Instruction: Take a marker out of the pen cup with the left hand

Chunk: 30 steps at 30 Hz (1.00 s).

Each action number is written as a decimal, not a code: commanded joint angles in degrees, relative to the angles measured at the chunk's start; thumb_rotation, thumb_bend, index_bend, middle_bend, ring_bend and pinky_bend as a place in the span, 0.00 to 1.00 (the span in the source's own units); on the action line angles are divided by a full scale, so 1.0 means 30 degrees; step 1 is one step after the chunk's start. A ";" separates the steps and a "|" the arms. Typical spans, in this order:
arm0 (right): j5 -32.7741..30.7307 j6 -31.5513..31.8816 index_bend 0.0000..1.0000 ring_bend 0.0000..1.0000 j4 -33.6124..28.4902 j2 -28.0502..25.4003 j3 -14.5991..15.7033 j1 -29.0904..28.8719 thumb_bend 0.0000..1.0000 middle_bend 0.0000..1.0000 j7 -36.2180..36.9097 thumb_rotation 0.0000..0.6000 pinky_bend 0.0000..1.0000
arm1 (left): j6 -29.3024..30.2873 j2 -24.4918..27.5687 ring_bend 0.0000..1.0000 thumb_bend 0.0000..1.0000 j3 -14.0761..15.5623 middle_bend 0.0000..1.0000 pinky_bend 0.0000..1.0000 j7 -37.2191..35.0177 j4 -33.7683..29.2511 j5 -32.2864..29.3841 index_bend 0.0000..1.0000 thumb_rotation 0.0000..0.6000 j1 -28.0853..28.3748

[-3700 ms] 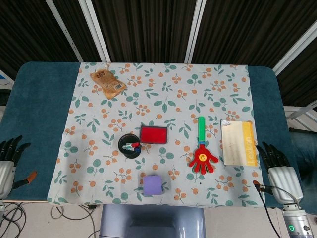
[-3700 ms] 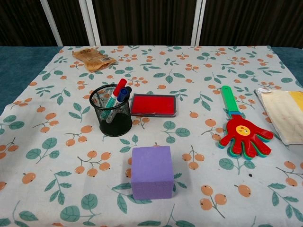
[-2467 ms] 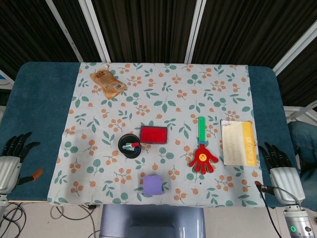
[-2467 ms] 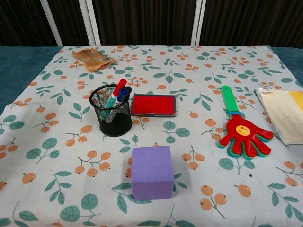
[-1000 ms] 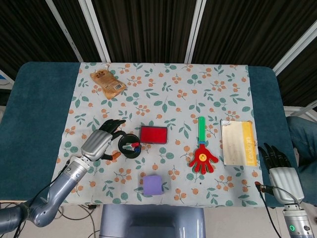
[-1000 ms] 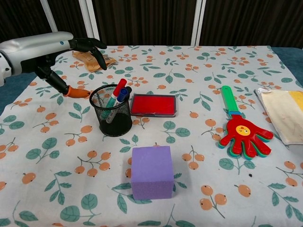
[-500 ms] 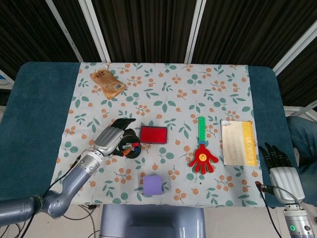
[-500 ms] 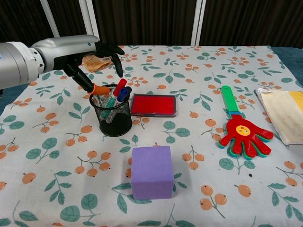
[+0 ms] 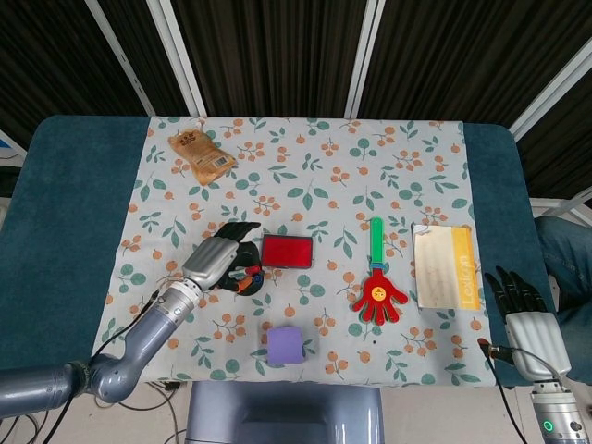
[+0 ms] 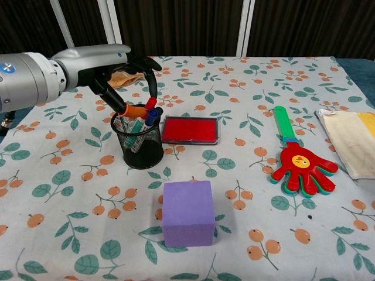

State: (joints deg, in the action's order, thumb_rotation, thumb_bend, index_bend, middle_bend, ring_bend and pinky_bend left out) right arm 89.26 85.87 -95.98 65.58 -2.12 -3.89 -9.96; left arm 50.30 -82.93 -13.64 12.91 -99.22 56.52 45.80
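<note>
A black mesh pen cup (image 10: 140, 149) stands left of centre on the floral cloth, holding red-capped (image 10: 151, 104) and blue-capped (image 10: 147, 116) markers. My left hand (image 10: 126, 73) hovers over the cup's top with fingers spread. Its orange-tipped thumb (image 10: 135, 109) sits at the near rim beside the marker caps, and the fingers arch over the far side. No marker is visibly pinched. In the head view the left hand (image 9: 217, 257) covers most of the cup (image 9: 252, 283). My right hand (image 9: 527, 324) is held above the table's near right corner, fingers extended, holding nothing.
A red flat tin (image 10: 190, 129) lies just right of the cup. A purple cube (image 10: 187, 212) sits in front of it. A red hand-shaped clapper (image 10: 300, 164) and a yellow-white booklet (image 10: 351, 140) lie to the right. A brown snack bag (image 10: 114, 71) lies behind the left hand.
My left hand came in from the table's left edge and moved right, from beside the cup to over its top; the thumb tip now sits at the rim. The right hand stayed put.
</note>
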 commanded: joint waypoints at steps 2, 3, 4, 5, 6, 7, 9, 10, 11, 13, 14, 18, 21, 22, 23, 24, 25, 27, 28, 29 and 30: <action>-0.0008 0.0006 0.01 0.00 0.0018 -0.0008 -0.0009 0.0002 0.03 0.00 0.0025 1.00 0.15 | 0.0222 -0.0044 0.00 0.31 0.0016 0.06 0.00 0.0015 0.0076 -0.0093 0.48 1.00 0.0077; -0.0003 0.0002 0.01 0.00 0.0014 -0.0012 -0.0005 0.0001 0.03 0.00 0.0031 1.00 0.15 | 0.0291 -0.0064 0.00 0.31 0.0021 0.07 0.00 0.0059 0.0115 -0.0177 0.48 1.00 0.0113; 0.0000 0.0001 0.01 0.00 0.0014 -0.0014 -0.0001 0.0002 0.03 0.00 0.0033 1.00 0.15 | 0.0322 -0.0069 0.00 0.33 0.0034 0.07 0.00 0.0117 0.0133 -0.0259 0.48 1.00 0.0149; 0.0071 -0.0019 0.01 0.00 -0.0061 0.0018 -0.0015 -0.0049 0.03 0.00 0.0058 1.00 0.15 | 0.0326 -0.0062 0.00 0.33 0.0053 0.07 0.00 0.0177 0.0124 -0.0345 0.49 1.00 0.0190; 0.0026 -0.0039 0.01 0.00 -0.0042 0.0021 -0.0026 -0.0051 0.03 0.00 0.0066 1.00 0.15 | 0.0330 -0.0046 0.00 0.34 0.0082 0.07 0.00 0.0246 0.0107 -0.0423 0.49 1.00 0.0228; 0.0015 -0.0040 0.01 0.00 0.0019 0.0032 -0.0018 -0.0041 0.03 0.00 0.0089 1.00 0.15 | 0.0360 -0.0026 0.00 0.34 0.0124 0.07 0.00 0.0348 0.0079 -0.0524 0.49 1.00 0.0270; 0.0030 -0.0016 0.01 0.00 0.0033 0.0043 -0.0018 -0.0035 0.03 0.00 0.0068 1.00 0.15 | 0.0425 0.0002 0.00 0.34 0.0166 0.07 0.00 0.0488 0.0019 -0.0691 0.49 1.00 0.0328; 0.0028 -0.0013 0.01 0.00 0.0030 0.0043 -0.0017 -0.0032 0.03 0.00 0.0054 1.00 0.15 | 0.0448 0.0000 0.00 0.34 0.0172 0.07 0.00 0.0510 0.0005 -0.0743 0.49 1.00 0.0344; 0.0022 -0.0014 0.01 0.00 0.0022 0.0043 -0.0014 -0.0028 0.03 0.00 0.0035 1.00 0.15 | 0.0485 -0.0004 0.00 0.35 0.0169 0.07 0.00 0.0536 -0.0012 -0.0821 0.49 1.00 0.0369; 0.0007 -0.0025 0.01 0.00 0.0015 0.0039 -0.0011 -0.0027 0.03 0.00 0.0004 1.00 0.15 | 0.0509 -0.0011 0.00 0.35 0.0169 0.07 0.00 0.0581 -0.0033 -0.0974 0.49 1.00 0.0437; -0.0004 -0.0028 0.01 0.00 0.0012 0.0039 -0.0013 -0.0026 0.03 0.00 -0.0015 1.00 0.15 | 0.0537 -0.0010 0.00 0.35 0.0184 0.07 0.00 0.0613 -0.0052 -0.1024 0.49 1.00 0.0471; -0.0019 0.0001 0.01 0.00 -0.0002 0.0022 -0.0020 -0.0008 0.03 0.00 -0.0029 1.00 0.15 | 0.0614 -0.0010 0.00 0.35 0.0290 0.07 0.00 0.0685 -0.0083 -0.1097 0.49 1.00 0.0545; 0.0002 0.0018 0.01 0.00 -0.0015 -0.0005 -0.0007 0.0005 0.03 0.00 -0.0008 1.00 0.15 | 0.0604 -0.0050 0.00 0.34 0.0344 0.07 0.00 0.0697 -0.0022 -0.1282 0.49 1.00 0.0615; 0.0003 0.0029 0.01 0.00 -0.0014 -0.0007 -0.0010 0.0009 0.03 0.00 -0.0003 1.00 0.15 | 0.0587 -0.0055 0.00 0.34 0.0371 0.07 0.00 0.0727 0.0009 -0.1335 0.48 1.00 0.0645; 0.0000 0.0032 0.01 0.00 -0.0008 -0.0010 -0.0012 0.0011 0.03 0.00 -0.0001 1.00 0.15 | 0.0568 -0.0062 0.00 0.34 0.0396 0.07 0.00 0.0749 0.0044 -0.1386 0.48 1.00 0.0674; -0.0003 0.0034 0.01 0.00 -0.0006 -0.0020 -0.0012 0.0014 0.03 0.00 0.0011 1.00 0.15 | 0.0567 -0.0078 0.00 0.34 0.0423 0.07 0.00 0.0770 0.0084 -0.1447 0.49 1.00 0.0703; -0.0008 0.0029 0.01 0.00 -0.0003 -0.0024 -0.0014 0.0012 0.03 0.00 0.0022 1.00 0.15 | 0.0564 -0.0090 0.00 0.34 0.0436 0.07 0.00 0.0781 0.0108 -0.1491 0.49 1.00 0.0727; -0.0011 0.0020 0.01 0.00 0.0002 -0.0028 -0.0012 0.0011 0.03 0.00 0.0027 1.00 0.15 | 0.0583 -0.0115 0.00 0.34 0.0452 0.07 0.00 0.0775 0.0124 -0.1530 0.49 1.00 0.0770; 0.0059 0.0002 0.01 0.00 -0.0081 -0.0001 -0.0044 -0.0052 0.03 0.00 0.0064 1.00 0.15 | 0.0596 -0.0125 0.00 0.34 0.0467 0.07 0.00 0.0773 0.0134 -0.1521 0.50 1.00 0.0783; 0.0027 -0.0007 0.01 0.00 -0.0040 0.0000 -0.0033 -0.0036 0.03 0.00 0.0094 1.00 0.15 | 0.0604 -0.0127 0.00 0.34 0.0492 0.07 0.00 0.0787 0.0137 -0.1510 0.50 1.00 0.0797; 0.0040 -0.0013 0.01 0.00 0.0003 0.0019 -0.0025 -0.0039 0.03 0.00 0.0094 1.00 0.15 | 0.0612 -0.0129 0.00 0.34 0.0519 0.07 0.00 0.0810 0.0140 -0.1506 0.50 1.00 0.0820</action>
State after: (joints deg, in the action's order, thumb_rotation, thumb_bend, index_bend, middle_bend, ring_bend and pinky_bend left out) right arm 89.34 85.87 -96.16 65.57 -2.20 -3.98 -9.75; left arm 52.13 -83.31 -12.08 15.33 -98.80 51.99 48.26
